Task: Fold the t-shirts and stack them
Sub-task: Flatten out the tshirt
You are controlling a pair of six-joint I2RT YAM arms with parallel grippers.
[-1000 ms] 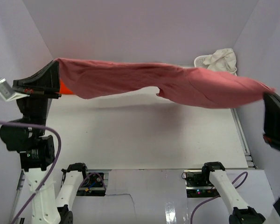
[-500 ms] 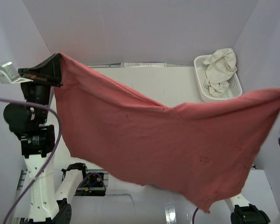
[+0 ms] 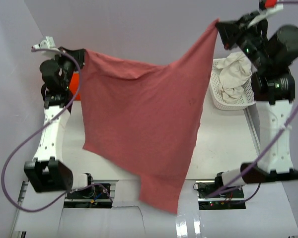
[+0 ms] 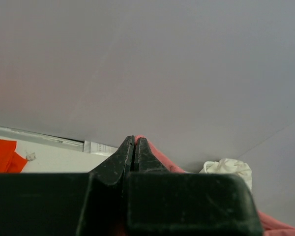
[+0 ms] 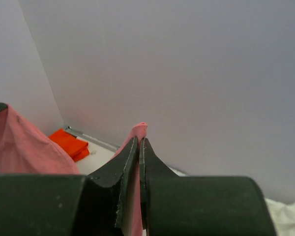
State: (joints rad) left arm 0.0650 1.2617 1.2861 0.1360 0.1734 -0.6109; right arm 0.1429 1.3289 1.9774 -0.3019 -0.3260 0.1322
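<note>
The rose-red t-shirt (image 3: 144,124), stretched out level a second ago, is now held up and hung below the left gripper (image 3: 83,51) and right gripper (image 3: 219,28). A top corner is pinched by each, so laying it flat for folding is judged next.

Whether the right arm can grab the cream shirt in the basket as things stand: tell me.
Probably not now. The right gripper is shut on a corner of the rose-red shirt, held up with the left gripper. The cream shirt lies uncovered in the basket; only the occupied grip hinders.
</note>
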